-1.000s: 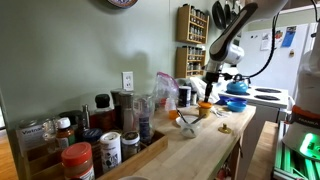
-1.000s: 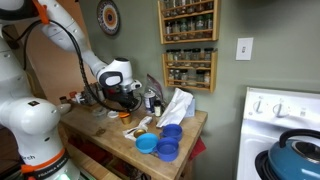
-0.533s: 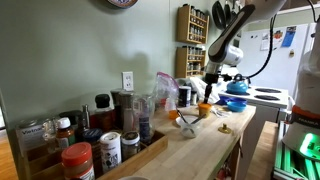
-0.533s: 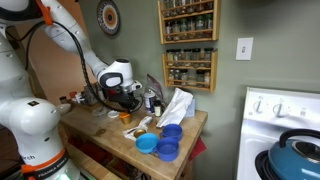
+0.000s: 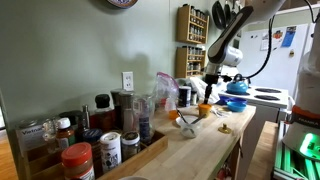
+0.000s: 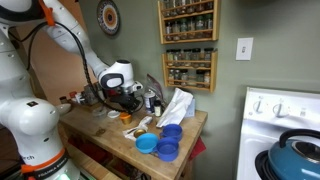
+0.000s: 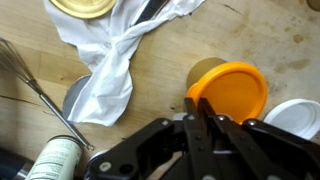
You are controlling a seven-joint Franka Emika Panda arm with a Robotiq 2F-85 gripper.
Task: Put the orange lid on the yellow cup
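my gripper is drawn nearly shut, and it looks pinched on the near rim of the orange lid. the lid hangs right over the yellow cup, a little off-centre, with cup wall peeking out on one side. i can't tell if it's resting on the rim. thin, light plastic, i'd say: stiff enough to hold flat, slick at the edge, so a rim pinch is the only real purchase. the cup looks light too and could tip or skid. underneath is a wooden counter, crowded: white cloth, whisk, a white lid just beside. it's a kitchen, with a spice rack on the wall and a stove nearby.
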